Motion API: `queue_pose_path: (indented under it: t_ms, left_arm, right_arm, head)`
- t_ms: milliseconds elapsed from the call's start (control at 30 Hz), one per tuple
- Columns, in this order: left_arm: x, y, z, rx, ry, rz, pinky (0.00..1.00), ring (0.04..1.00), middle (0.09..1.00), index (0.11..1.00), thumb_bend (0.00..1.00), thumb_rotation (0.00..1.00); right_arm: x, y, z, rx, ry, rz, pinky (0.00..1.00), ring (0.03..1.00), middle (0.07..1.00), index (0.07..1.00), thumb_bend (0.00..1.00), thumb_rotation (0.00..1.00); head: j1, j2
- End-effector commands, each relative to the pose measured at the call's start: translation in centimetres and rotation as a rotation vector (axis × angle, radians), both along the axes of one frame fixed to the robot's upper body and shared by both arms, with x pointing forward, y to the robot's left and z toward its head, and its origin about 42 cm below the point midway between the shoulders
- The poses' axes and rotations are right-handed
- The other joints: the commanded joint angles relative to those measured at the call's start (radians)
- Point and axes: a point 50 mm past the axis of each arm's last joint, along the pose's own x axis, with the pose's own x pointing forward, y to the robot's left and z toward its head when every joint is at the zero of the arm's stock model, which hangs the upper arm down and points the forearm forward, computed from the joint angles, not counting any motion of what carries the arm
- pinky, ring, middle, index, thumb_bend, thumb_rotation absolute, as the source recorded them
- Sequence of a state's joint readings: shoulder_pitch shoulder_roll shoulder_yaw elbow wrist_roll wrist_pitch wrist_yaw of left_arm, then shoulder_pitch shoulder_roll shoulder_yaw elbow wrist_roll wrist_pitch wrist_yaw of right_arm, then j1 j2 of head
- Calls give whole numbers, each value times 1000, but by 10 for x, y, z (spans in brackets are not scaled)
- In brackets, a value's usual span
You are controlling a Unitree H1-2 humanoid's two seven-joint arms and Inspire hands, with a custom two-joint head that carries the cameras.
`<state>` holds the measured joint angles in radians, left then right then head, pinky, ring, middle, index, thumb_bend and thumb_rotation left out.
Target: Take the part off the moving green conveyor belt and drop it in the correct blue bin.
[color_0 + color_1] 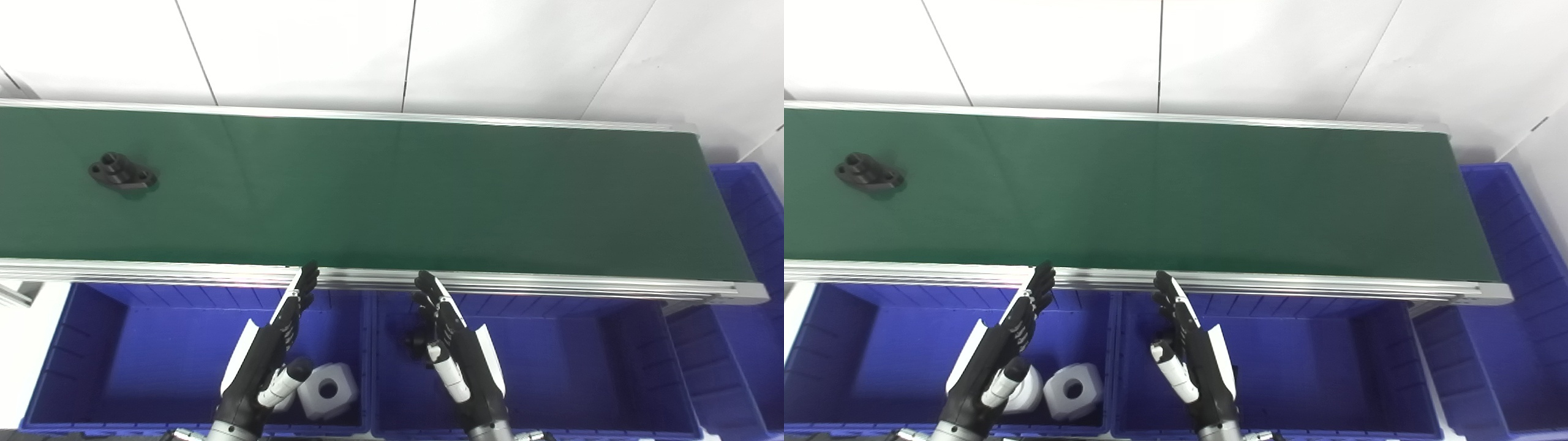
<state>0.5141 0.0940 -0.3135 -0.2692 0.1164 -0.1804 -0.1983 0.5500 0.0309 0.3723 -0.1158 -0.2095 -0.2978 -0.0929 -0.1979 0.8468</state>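
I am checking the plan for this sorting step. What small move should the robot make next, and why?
Probably reach the left hand out over the left part of the green belt. The black part lies at the belt's far left, nearer that hand, and both hands are open, empty and over the blue bins. The right hand can wait.

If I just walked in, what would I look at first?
Probably the long green belt stretching across the middle, with one small black part lying near its left end. Next, two black robot hands, left hand and right hand, open above the blue bins, where white parts sit.
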Motion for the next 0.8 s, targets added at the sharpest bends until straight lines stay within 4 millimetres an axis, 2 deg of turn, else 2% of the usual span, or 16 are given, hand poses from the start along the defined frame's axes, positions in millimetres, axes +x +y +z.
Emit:
queue_pose_path:
  t_ms: [0, 433, 567, 600, 633, 667, 700, 733, 767]
  left_arm:
    - [0, 0, 8, -20, -51, 7, 992, 1000, 1000, 1000, 943, 930]
    - [-2, 1, 8, -15, -53, 6, 989, 1000, 1000, 1000, 946, 938]
    - [-3, 1, 8, -19, -52, 5, 990, 1000, 1000, 1000, 943, 935]
    - [-3, 1, 6, -19, -50, 6, 991, 1000, 1000, 1000, 941, 935]
    - [-4, 1, 5, -20, -49, 6, 988, 1000, 1000, 1000, 947, 933]
    - [-5, 1, 2, -21, -47, 6, 986, 1000, 1000, 1000, 952, 932]
    - [-5, 1, 0, -23, -46, 5, 986, 1000, 1000, 1000, 954, 934]
    - [-6, 0, -5, -25, -44, 5, 982, 1000, 1000, 1000, 955, 936]
    - [-7, 0, -8, -27, -42, 4, 982, 1000, 1000, 1000, 955, 936]
  right_arm:
    - [0, 15, 12, 58, -57, -3, 897, 901, 929, 950, 857, 976]
    - [0, 16, 14, 57, -53, 1, 903, 902, 933, 953, 853, 970]
    - [-1, 17, 12, 56, -54, 0, 902, 902, 933, 953, 857, 968]
    - [-2, 17, 11, 57, -53, -1, 902, 902, 933, 953, 857, 968]
    - [-3, 17, 10, 58, -52, -1, 898, 899, 932, 952, 864, 964]
    - [-4, 17, 7, 60, -50, -2, 894, 897, 931, 951, 870, 959]
    - [-5, 16, 5, 62, -48, -2, 893, 896, 930, 951, 874, 955]
    - [-6, 16, 2, 60, -46, -1, 887, 896, 929, 950, 873, 951]
    - [-7, 15, -1, 59, -45, -1, 886, 896, 929, 950, 873, 951]
  head:
    - [0, 0]
    - [-2, -1]
    - [-3, -12]
    - [0, -38]
    - [0, -38]
    - [6, -84]
    - [7, -91]
    - [18, -134]
    - [21, -141]
